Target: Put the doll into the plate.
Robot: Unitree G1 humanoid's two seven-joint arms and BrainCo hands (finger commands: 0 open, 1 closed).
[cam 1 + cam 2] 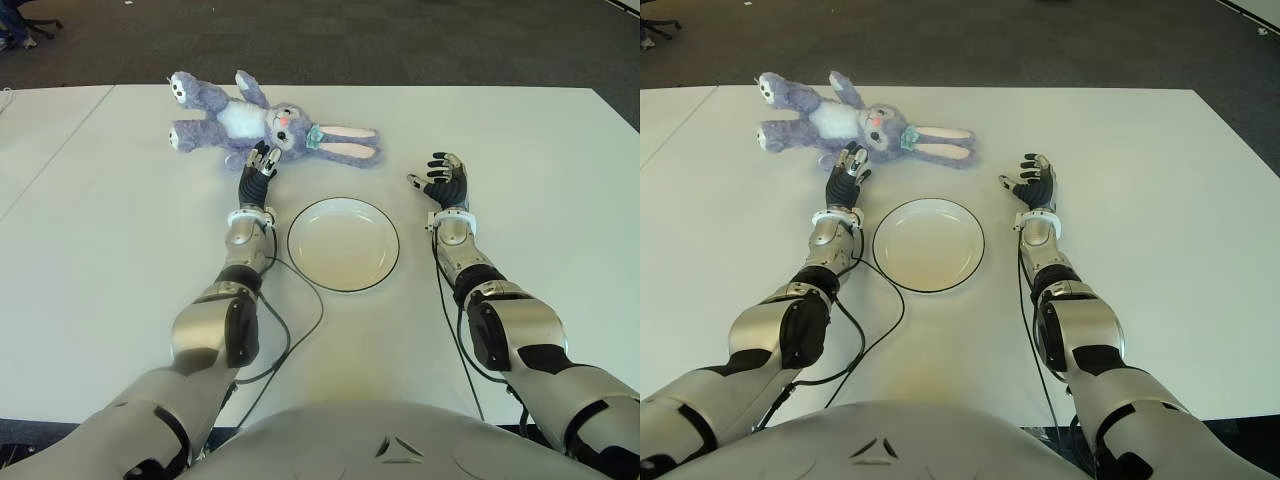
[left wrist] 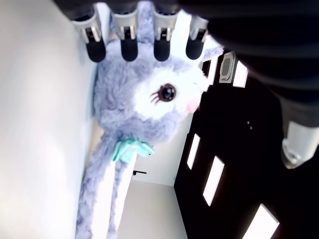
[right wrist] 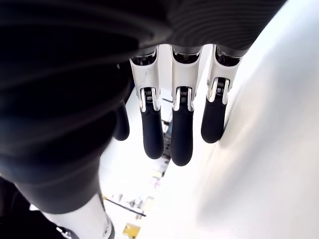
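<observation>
One purple bunny doll [image 1: 270, 125] lies on the white bench [image 1: 120, 240] – behind one empty plate [image 1: 343, 244]. The left hand [image 1: 262, 162] reaches its head, fingers [image 2: 128, 47] open. The right hand [image 1: 445, 178] – open too – holds nothing.

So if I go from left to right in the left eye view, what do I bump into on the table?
Bunny doll's feet → left hand → plate → right hand.

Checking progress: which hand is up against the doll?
The left hand, its open fingers at the doll's head; the right hand shows apart, right of the plate.
</observation>
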